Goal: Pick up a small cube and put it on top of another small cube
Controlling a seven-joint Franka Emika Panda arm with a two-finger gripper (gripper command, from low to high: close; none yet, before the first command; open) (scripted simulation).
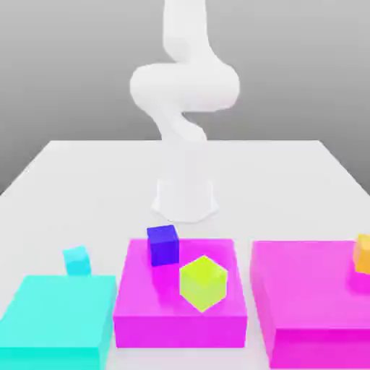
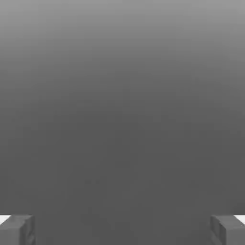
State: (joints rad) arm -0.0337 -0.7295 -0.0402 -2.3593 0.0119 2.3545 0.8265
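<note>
Exterior view: the small cube (image 1: 76, 260) rests on the bench (image 1: 87, 181) at the exterior view's left, just beyond the flat cyan block (image 1: 58, 318).
Arm: the arm (image 1: 184, 94) stands upright at the far middle, well apart from the small cube.
Bearing: the cube lies nearer and leftward of the arm's base.
Hand view: the jaws (image 2: 122, 229) stand wide open, fingertips (image 2: 19, 229) apart, nothing between them.
Judgement: a long reach down and leftward is needed.
</note>
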